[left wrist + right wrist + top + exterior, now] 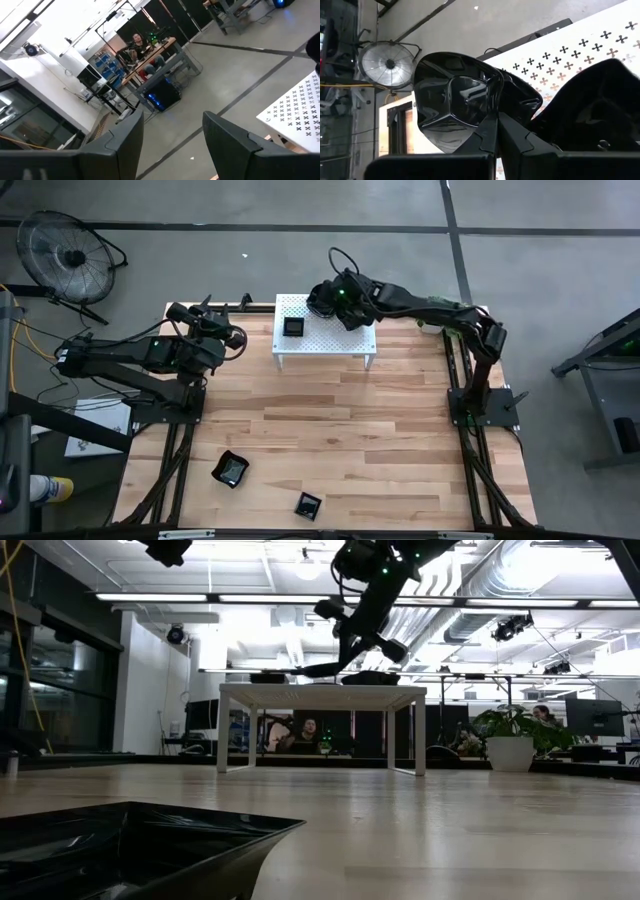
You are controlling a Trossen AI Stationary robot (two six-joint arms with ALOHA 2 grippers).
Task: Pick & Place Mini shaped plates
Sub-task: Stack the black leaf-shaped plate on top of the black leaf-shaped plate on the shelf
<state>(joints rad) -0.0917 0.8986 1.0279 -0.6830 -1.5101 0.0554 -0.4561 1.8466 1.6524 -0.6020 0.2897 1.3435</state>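
Note:
A white perforated stand [325, 338] stands at the table's far middle. On its left part sits a square black mini plate [293, 326]. My right gripper [325, 302] hovers over the stand's far edge, shut on a glossy black plate [452, 100]. Beside that plate another black plate [600, 105] rests on the stand. Two more plates [231, 469] [308, 505] lie on the wood near the table's front edge. At the far left my left gripper [240, 340] waits open and level, with nothing between its fingers [120, 135]. My right gripper pinches the plate's rim [487, 117] between its two shut fingers, which slant down from the table's right. The plate is tilted, its hollow side toward the wrist camera. In the low view it hangs just above the stand's top [318, 669].
A small potted plant [510, 735] stands at the table's far right, and people at desks show in the room behind the table. A floor fan [65, 252] stands beyond the table's far left corner. Bare wood lies between the stand and the two near plates.

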